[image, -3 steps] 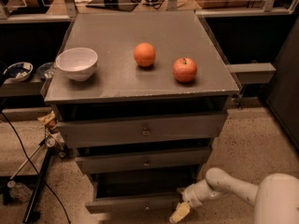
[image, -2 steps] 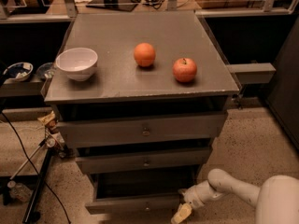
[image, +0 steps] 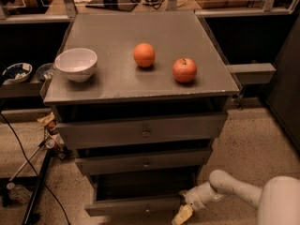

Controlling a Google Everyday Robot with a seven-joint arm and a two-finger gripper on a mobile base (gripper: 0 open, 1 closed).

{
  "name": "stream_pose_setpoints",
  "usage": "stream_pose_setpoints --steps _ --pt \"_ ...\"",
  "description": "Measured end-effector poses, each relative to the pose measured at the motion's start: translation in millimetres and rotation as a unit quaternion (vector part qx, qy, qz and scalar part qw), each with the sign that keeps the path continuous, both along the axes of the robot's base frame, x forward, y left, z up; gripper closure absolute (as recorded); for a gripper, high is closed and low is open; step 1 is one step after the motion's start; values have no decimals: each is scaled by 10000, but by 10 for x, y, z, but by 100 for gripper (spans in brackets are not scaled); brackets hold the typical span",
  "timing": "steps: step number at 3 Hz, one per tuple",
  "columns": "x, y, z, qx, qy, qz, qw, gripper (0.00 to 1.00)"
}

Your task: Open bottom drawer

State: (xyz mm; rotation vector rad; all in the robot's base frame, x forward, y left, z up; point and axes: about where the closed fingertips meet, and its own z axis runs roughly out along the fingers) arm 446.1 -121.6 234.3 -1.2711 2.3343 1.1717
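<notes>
Where the cabinet [image: 117, 32] meets the floor [image: 262, 144], the bottom drawer [image: 126, 206] stands partly pulled out, its front proud of the middle drawer [image: 117, 163] above. End effector [image: 183, 214] sits at that front's right end, near the floor; it is spread open.

The hand [image: 183, 214] lies at the bottom drawer's [image: 133, 205] right end.

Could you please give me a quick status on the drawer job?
Tool low, at right end of bottom drawer. Its front sits forward of middle drawer. No obstruction seen.
</notes>
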Motion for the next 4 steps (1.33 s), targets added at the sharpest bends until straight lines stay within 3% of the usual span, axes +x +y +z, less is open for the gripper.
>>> stream_pose_setpoints --steps 4 --pt "-98 -47 129 60 96 -17 9999 0"
